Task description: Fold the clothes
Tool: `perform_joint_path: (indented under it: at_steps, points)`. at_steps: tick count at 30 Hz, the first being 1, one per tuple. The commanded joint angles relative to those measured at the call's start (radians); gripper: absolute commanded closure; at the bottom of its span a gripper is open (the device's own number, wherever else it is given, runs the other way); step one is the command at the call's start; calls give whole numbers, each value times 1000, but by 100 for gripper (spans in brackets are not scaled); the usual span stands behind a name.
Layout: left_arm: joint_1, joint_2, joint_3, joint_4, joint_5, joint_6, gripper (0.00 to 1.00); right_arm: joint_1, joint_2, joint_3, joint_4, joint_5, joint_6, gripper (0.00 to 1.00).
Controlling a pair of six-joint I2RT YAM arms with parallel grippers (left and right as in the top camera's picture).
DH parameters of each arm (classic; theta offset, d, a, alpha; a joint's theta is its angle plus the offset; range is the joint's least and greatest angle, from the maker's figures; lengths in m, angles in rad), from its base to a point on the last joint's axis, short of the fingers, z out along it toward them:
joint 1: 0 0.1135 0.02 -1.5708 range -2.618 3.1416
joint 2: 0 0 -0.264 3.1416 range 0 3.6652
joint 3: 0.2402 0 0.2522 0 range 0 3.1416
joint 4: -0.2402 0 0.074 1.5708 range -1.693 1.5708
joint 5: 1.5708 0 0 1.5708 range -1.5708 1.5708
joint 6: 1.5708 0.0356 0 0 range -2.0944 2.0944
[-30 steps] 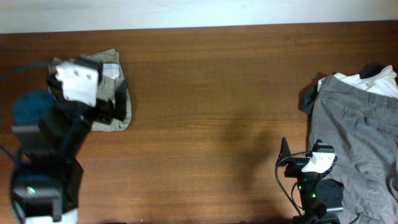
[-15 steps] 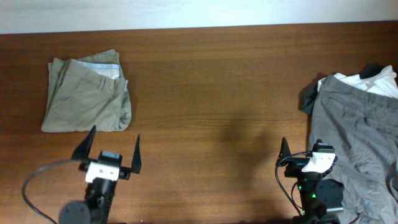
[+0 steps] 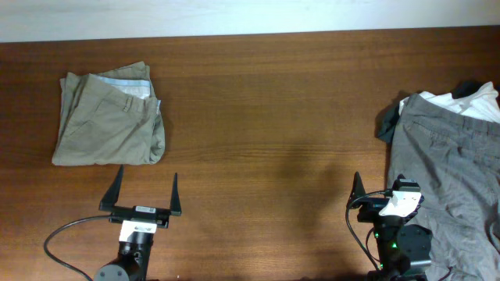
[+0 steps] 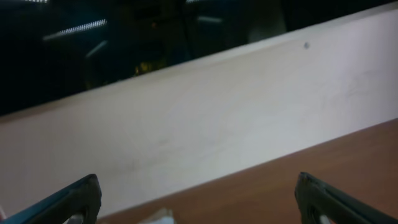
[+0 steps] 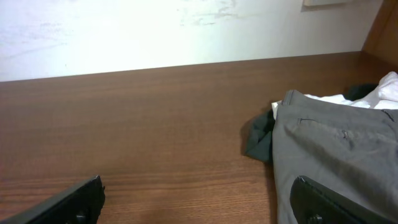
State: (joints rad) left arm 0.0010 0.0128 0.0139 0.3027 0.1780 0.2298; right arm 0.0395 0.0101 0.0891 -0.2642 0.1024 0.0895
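You've got a wide run of bare table (image 3: pixel 273 117) through the middle of the frame, from the folded shorts (image 3: pixel 109 119) at upper left across to the trousers (image 3: pixel 445 172) heaped along the right edge. Those two piles are the only things in the way. The left gripper (image 3: pixel 147 186) at lower left sits just below the shorts, with a strip of wood between. The right gripper (image 5: pixel 196 193) at lower right is hard against the trousers' left edge, with free room to its left. The wall (image 3: pixel 234 16) closes off the top.
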Motion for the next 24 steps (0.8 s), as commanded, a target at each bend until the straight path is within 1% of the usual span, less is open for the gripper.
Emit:
perform_joint_path:
  at_steps: [1,2,5,7,8,24]
  points:
    - [-5,-8,-6,-41,-129,11,1,-7,-7,-7,-2,-5,-4,1]
    - [-5,-8,-6,-73,-168,11,1,-7,-7,-7,-2,-5,-4,1]
    - [-5,-8,-6,-198,-177,-2,1,-7,-6,-7,-2,-5,-4,1]
    - [-5,-8,-6,-348,-214,-82,1,-7,-6,-7,-2,-5,-4,1]
    - [-5,-7,-5,-384,-224,-105,1,-7,-6,-7,-2,-5,-4,1]
    - [-5,-4,-5,-382,-238,-102,1,-7,-6,-7,-2,-5,-4,1]
